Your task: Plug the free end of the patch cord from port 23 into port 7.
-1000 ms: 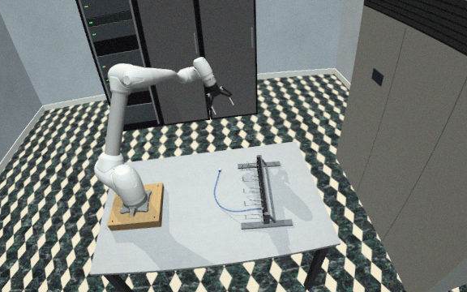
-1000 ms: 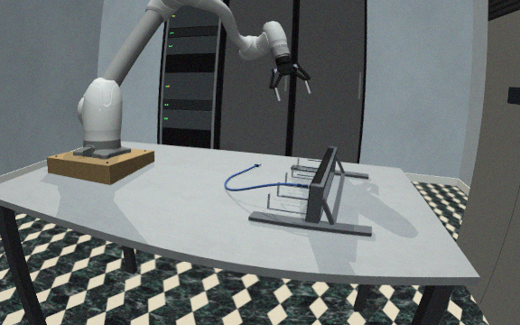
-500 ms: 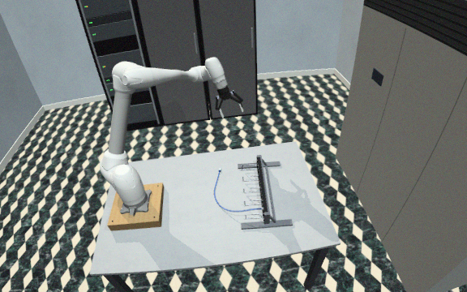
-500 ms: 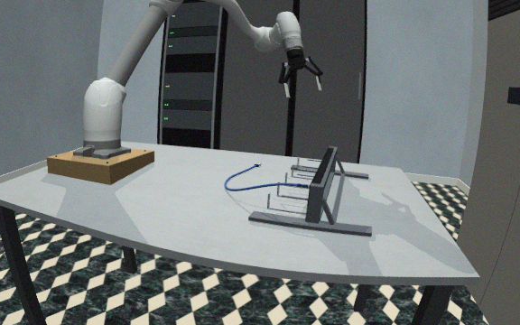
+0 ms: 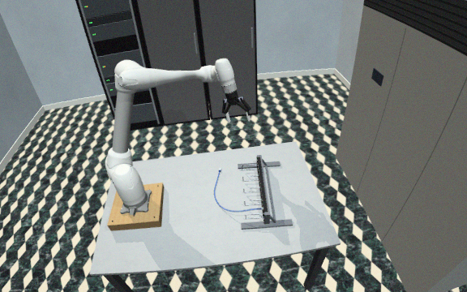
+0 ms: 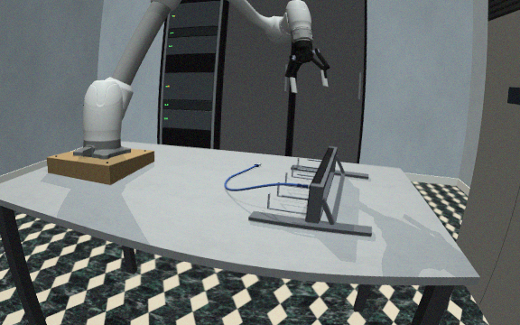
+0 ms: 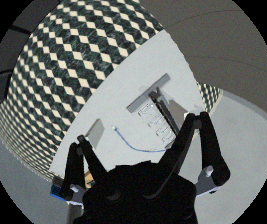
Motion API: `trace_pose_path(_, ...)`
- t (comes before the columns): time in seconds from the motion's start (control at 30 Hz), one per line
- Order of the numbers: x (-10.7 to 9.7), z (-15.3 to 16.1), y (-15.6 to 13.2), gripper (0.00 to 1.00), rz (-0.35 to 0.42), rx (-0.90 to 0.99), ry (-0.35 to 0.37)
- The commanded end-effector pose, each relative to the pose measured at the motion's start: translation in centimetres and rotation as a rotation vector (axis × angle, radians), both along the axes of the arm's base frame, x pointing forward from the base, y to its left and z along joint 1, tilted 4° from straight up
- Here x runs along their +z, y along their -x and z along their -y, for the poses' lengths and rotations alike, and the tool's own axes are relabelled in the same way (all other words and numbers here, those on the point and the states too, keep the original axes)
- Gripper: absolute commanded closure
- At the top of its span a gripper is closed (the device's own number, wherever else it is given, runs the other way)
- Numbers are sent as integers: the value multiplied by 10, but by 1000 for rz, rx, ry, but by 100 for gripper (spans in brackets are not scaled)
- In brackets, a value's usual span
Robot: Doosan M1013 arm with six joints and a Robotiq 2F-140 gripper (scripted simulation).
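The blue patch cord curves in front of the dark rack. One end enters the rack's face near its near end in the top view. The free plug lies on the table on the robot's side of the rack. Its latch side and the port numbers are too small to read. My gripper is open and empty, high above the table's far side, well clear of cord and rack.
The rack stands upright on two foot bars, with thin wire guides sticking out towards the robot base. The arm stands on a wooden block on the table. Cabinets stand beyond the table.
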State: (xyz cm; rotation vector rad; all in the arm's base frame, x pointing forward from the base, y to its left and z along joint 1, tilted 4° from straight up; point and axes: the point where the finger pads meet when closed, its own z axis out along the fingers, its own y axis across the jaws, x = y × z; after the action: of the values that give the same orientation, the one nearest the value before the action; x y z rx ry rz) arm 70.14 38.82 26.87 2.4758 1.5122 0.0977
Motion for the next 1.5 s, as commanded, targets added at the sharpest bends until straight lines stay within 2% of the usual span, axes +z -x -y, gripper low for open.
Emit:
trace_pose_path(0.0, 6, 41, -6, 0, -9, -100, -23)
trace_pose_path(0.1, 7, 50, -7, 0, -11, -123, -28)
trace_pose_path(0.13, 10, 76, -9, 0, -16, -188, -43)
trace_pose_path(0.6, 27, 198, -4, 0, -40, -510, -116)
trace_pose_path(0.67, 27, 198, -4, 0, -40, -510, -116)
trace_pose_path(0.7, 30, 223, -1, 0, -44, -580, -131)
trace_pose_path(1.17, 46, 339, 30, 0, -63, -926, -212)
trace_pose_path(1.23, 46, 339, 30, 0, -63, -926, -212)
trace_pose_path(1.27, 49, 362, 39, 0, -66, -1001, -230)
trace_pose_path(1.4, 53, 386, 50, 0, -70, -1082, -249)
trace_pose_path(1.47, 14, 348, 54, 0, -98, -896, -251)
